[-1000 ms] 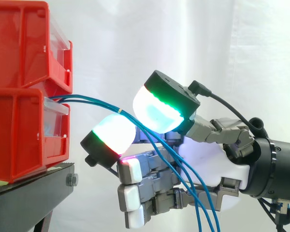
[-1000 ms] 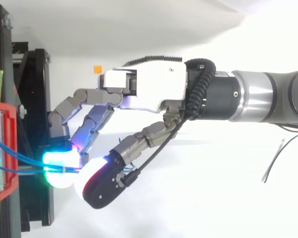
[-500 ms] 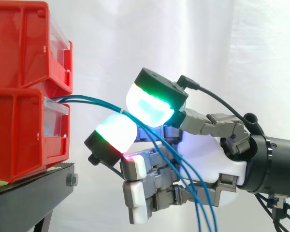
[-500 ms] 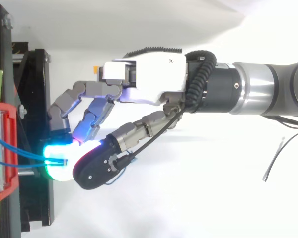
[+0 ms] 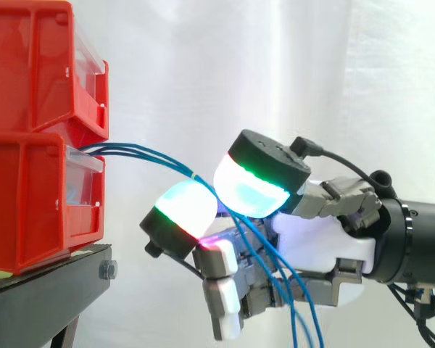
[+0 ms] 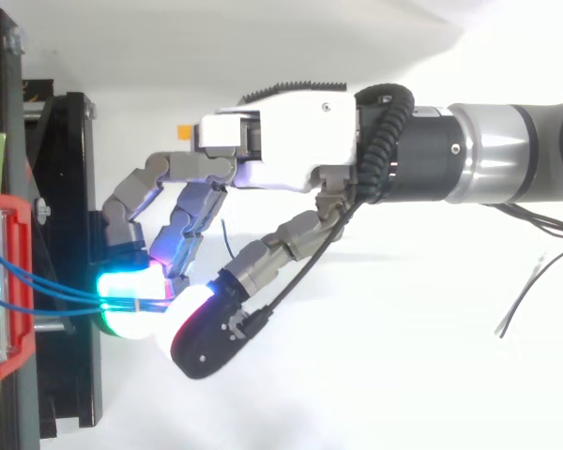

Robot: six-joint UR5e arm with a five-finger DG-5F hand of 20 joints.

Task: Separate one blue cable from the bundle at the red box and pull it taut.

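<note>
Blue cables [image 5: 145, 154] come out of the front of the lower red bin [image 5: 29, 203] and run right as a tight bundle with a small pale tie on it. My hand [image 5: 312, 235] reaches in from the right, level with that bin. Two glowing green-white fingertips [image 5: 185, 210] are pressed together around the bundle just past the tie. Beyond the pinch the cables drop in front of the palm and leave the bottom edge. In the top view the cables [image 6: 47, 292] run straight from the bin into the pads of the hand [image 6: 281, 150]. The other fingers are curled below.
A second red bin [image 5: 29, 65] is stacked on the lower one, both on a black stand [image 5: 43, 297]. A white curtain hangs behind. In the top view a small orange marker [image 6: 183, 131] lies on the white floor, with thin dark wires [image 6: 535, 291] at the right.
The hand has drawn back to the right and sunk a little. Its two glowing pads are still around the cables, which run from the bin much as before.
</note>
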